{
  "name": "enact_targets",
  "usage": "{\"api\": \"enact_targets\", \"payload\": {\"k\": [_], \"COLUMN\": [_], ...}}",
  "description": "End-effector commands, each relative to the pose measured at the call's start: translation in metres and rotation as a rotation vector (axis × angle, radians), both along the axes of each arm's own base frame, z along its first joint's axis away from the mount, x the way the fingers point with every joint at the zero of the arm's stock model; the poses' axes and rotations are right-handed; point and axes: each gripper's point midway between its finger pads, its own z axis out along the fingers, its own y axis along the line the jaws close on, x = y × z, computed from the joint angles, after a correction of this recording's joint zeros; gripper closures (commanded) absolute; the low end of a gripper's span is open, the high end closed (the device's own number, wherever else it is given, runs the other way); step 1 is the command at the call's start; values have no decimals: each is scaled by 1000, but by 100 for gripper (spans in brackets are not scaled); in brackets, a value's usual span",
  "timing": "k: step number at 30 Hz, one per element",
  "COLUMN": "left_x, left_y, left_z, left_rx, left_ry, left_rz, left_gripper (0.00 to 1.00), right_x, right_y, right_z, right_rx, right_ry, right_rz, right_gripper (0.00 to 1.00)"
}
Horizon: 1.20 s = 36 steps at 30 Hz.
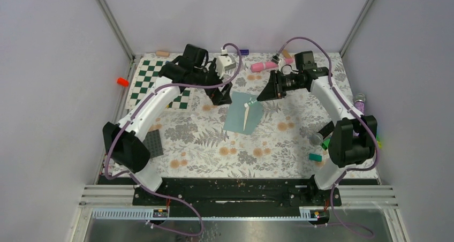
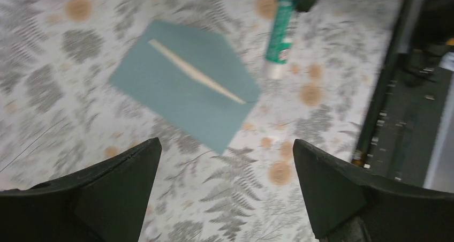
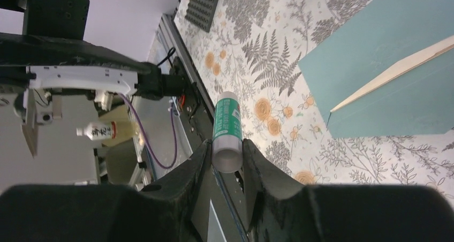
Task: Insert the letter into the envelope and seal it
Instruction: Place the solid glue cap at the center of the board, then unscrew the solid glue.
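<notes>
Teal paper dead centre: the envelope (image 1: 243, 115) (image 2: 184, 84) (image 3: 396, 81) lies flat on the floral table (image 1: 214, 145), its edges clean against the fern print. A thin cream sliver of the letter (image 1: 247, 116) (image 2: 195, 70) (image 3: 391, 73) runs slantwise across it, and that strip is all of the sheet I can see. My left jaws are spread wide with nothing between them, hanging above the envelope's far-left side. Through the left wrist camera the whole teal shape lies beyond the two dark fingertips (image 2: 123, 188), well clear of both. My right jaws are pinching a green-and-white glue stick (image 3: 227, 129) (image 2: 279, 33) (image 1: 250, 104), gripped at its back end. Its white tip points down at the envelope's far-right edge, just beside the paper from the left wrist, though I cannot tell whether it touches. Plenty of room on the near side, with bare cloth running from the envelope's lower edge to my bases. Off left, the chequered board (image 1: 155, 81) fills the far corner, and the dark studded plate (image 1: 155, 143) (image 3: 203, 4) sits by my left elbow. A pink object (image 1: 264, 66) lies at the far edge behind my right wrist, and a small teal block (image 1: 315, 157) lies near the right edge.
</notes>
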Motion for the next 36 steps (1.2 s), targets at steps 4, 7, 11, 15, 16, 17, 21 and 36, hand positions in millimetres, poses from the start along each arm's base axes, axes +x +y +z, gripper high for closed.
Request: {"api": "enact_targets", "payload": {"k": [4, 7, 11, 15, 16, 17, 21, 36], "left_x": [-80, -84, -91, -100, -102, -104, -106, -102], "left_y": [-39, -48, -60, -70, -73, -75, -79, -83], "left_z": [26, 32, 42, 41, 39, 36, 26, -7], "left_rx": [-263, -360, -476, -479, -477, -472, -463, -381], "left_ry": [185, 230, 294, 332, 339, 352, 385, 442], "left_rz": [-294, -286, -288, -319, -326, -332, -341, -317], "left_gripper": [1, 1, 1, 2, 3, 4, 15, 28], "right_x": [-47, -56, -67, -76, -77, -77, -76, -74], "right_y": [1, 6, 17, 26, 27, 28, 28, 23], "right_z": [18, 19, 17, 14, 15, 16, 14, 19], "right_rx": [58, 112, 138, 161, 170, 178, 182, 200], "right_ry": [-88, -85, -78, -69, -68, -60, -63, -86], "right_rz": [141, 189, 245, 292, 299, 301, 302, 290], "right_gripper": [95, 95, 95, 95, 95, 95, 95, 95]}}
